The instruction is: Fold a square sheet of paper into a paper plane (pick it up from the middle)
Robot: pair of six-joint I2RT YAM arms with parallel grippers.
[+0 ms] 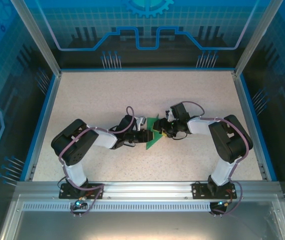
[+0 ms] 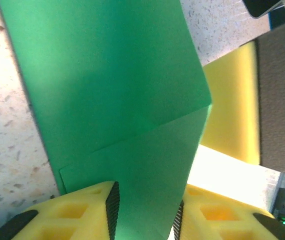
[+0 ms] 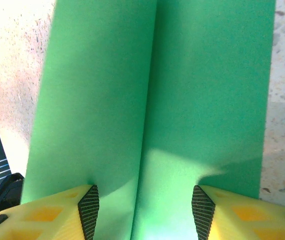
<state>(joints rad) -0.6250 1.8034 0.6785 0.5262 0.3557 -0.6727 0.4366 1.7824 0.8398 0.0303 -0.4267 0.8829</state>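
Note:
The bright-green sheet of paper (image 1: 152, 140) lies folded on the table's middle, with a pointed corner toward the near side. My left gripper (image 1: 145, 136) reaches it from the left and my right gripper (image 1: 162, 132) from the right. In the left wrist view the paper (image 2: 112, 85) shows an overlapped flap and a slanted crease. It runs between the parted jaws of the left gripper (image 2: 146, 200) and passes under the left finger. In the right wrist view the paper (image 3: 202, 90) has a lengthwise crease, and the right gripper (image 3: 145, 200) stands open over it.
The speckled tabletop (image 1: 107, 95) is ringed by a blue rim and a metal frame with transparent blue walls (image 1: 147, 30). A yellow finger (image 2: 232, 105) of the right gripper stands close beside the paper in the left wrist view.

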